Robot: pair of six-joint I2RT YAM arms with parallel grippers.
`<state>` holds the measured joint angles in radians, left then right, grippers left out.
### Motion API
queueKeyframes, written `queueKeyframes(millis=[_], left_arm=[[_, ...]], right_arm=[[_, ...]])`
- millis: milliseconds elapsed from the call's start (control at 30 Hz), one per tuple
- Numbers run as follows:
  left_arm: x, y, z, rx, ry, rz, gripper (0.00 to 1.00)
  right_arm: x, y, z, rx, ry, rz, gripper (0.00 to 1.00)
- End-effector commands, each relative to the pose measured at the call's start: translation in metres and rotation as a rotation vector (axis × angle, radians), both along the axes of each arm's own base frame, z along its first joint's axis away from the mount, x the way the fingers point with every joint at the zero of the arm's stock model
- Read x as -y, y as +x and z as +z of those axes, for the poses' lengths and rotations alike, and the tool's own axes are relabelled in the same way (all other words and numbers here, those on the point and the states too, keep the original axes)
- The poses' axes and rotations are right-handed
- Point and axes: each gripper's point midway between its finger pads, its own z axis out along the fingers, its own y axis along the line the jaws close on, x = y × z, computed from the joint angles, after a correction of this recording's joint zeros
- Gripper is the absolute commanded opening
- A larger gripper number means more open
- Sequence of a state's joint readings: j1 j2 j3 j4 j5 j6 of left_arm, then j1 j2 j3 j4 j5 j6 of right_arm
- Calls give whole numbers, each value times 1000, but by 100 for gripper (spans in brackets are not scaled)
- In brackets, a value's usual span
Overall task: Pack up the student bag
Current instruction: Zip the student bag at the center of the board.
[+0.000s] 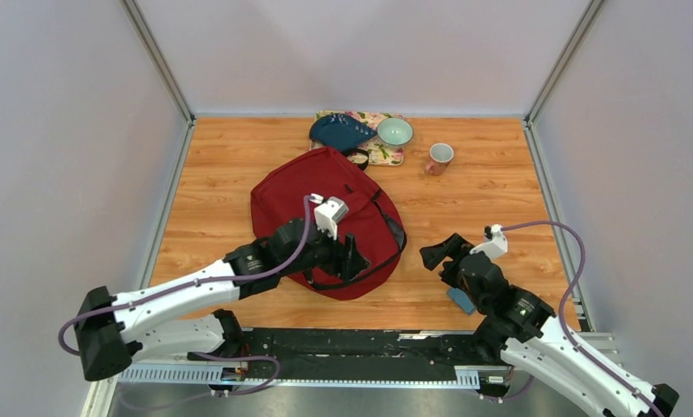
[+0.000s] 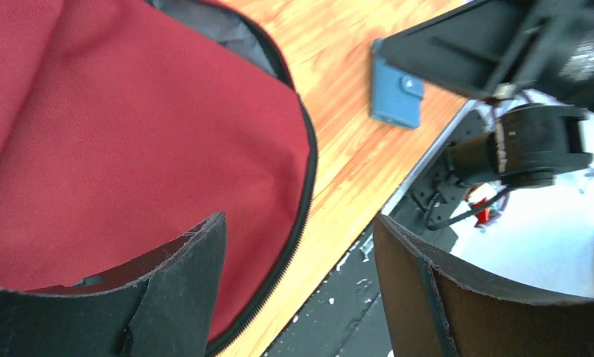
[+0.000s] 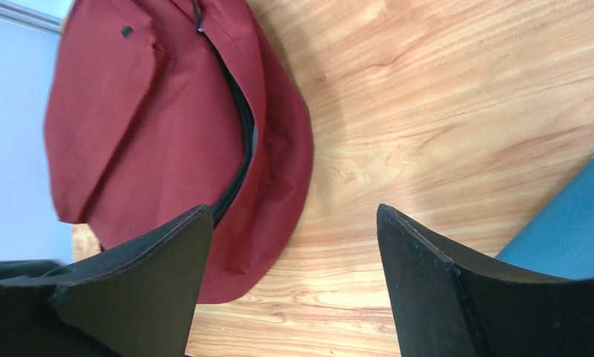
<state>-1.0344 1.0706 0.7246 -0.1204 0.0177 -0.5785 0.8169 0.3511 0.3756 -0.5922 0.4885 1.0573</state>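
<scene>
My left claw (image 1: 356, 259), spread and empty, hangs over the near edge of the bag (image 1: 301, 201), whose length runs away from it up the table (image 1: 499, 191), while my right claw (image 1: 438, 251), also spread, hovers farther off to its right.

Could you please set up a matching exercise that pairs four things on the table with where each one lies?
Things:
1. student bag
2. blue wallet
3. green bowl
4. mug

Places:
A. on the floral tray
B. on bare table, right of the tray
C. in the middle
D. near edge, right side

Pairs: 1-C, 2-D, 3-A, 4-B
</scene>
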Motion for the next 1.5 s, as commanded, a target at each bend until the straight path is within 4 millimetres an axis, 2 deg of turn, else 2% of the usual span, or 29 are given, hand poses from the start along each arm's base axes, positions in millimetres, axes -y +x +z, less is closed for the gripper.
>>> queueKeyframes(millis=[0, 33, 100, 133, 167, 300, 333, 400, 500, 633, 667, 900, 1100, 1133, 1267, 1467], left_arm=[[-14, -2, 44, 64, -83, 36, 79], [-22, -2, 45, 74, -81, 54, 79], [-38, 8, 40, 86, -56, 154, 79], [-53, 9, 25, 65, 2, 207, 79], [-68, 18, 19, 74, 36, 292, 79], [-100, 19, -9, 31, 97, 432, 80], [-113, 15, -21, 10, 124, 465, 81], [-127, 16, -30, -13, 127, 547, 81], [-144, 11, -42, -31, 123, 605, 82], [-162, 11, -57, -35, 108, 669, 87], [-164, 11, -58, -39, 104, 680, 87], [-174, 21, -70, -127, 104, 733, 87], [-177, 34, -75, -152, 64, 756, 87], [-176, 35, -78, -160, 63, 751, 87], [-170, 40, -84, -172, 20, 743, 83], [-171, 49, -89, -170, -21, 776, 77]], right_arm=[[-18, 5, 8, 2, -5, 60, 84], [-23, 5, 4, -23, -15, 81, 84], [-34, 9, 9, -15, -4, 113, 84], [-41, 9, 5, -38, -7, 141, 85], [-47, 11, 7, -38, 4, 151, 85], [-66, 19, 5, -79, 22, 208, 86], [-70, 22, 6, -97, 44, 227, 86], [-77, 29, 7, -103, 74, 249, 86], [-82, 36, 23, -63, 91, 269, 85], [-78, 36, 44, -6, 44, 295, 84], [-79, 37, 54, 24, 30, 318, 83], [-100, 14, 76, 29, 40, 516, 77], [-124, -3, 93, 48, 76, 647, 74], [-132, -9, 102, 67, 82, 682, 74], [-150, -17, 110, 78, 67, 749, 72], [-177, -33, 110, 66, 41, 839, 69]])
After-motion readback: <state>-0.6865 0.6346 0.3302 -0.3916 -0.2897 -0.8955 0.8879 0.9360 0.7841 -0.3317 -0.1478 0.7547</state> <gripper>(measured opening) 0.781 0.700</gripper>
